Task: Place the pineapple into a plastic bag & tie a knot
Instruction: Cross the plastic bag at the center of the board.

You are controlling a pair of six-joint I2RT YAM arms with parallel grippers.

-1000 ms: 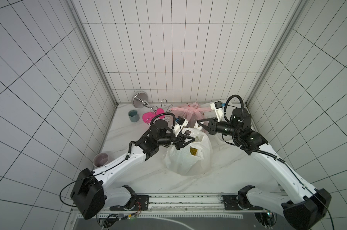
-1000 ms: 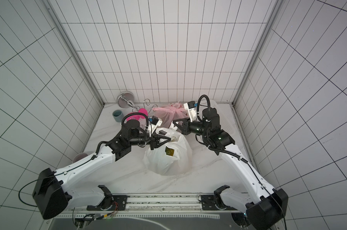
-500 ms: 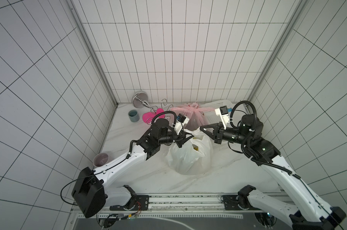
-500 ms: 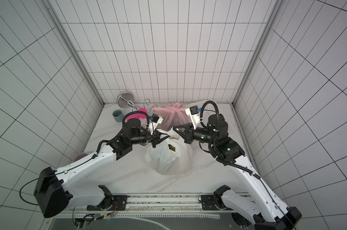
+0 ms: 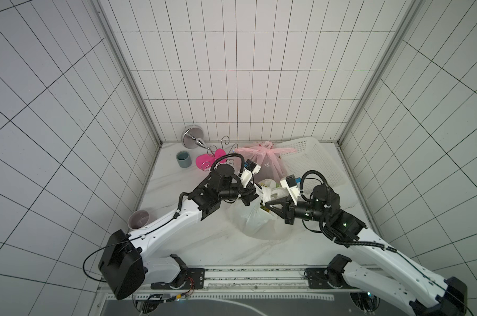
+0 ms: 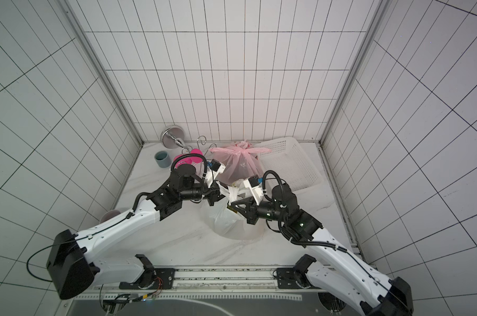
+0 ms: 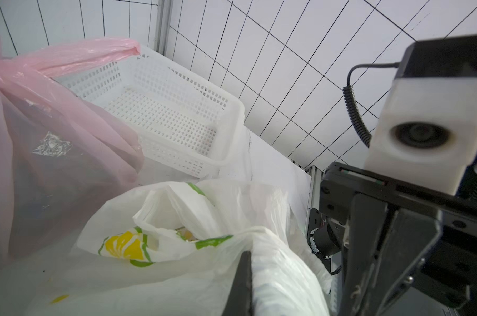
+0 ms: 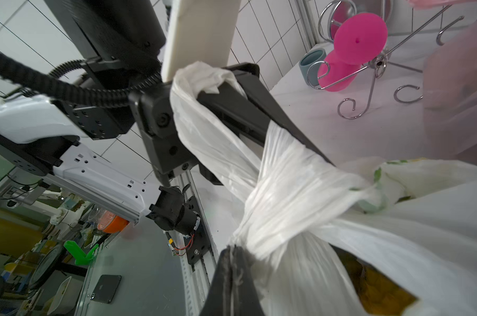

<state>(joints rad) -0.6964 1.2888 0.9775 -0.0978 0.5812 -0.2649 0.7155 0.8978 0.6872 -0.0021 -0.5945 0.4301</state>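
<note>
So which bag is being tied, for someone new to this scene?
Find the white basket in the far corner. Two bags sit near it. The white bag, the nearer one, has yellow-green print; the pink bag is already knotted.

The plastic bag [image 5: 256,221] is white with yellow-and-green print, the other bag [image 5: 262,161] pink, the basket [image 5: 311,161] perforated white, the cup [image 5: 183,159] grey-blue.

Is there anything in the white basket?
No, the white basket shows only its bare perforated floor in the left wrist view.
</note>
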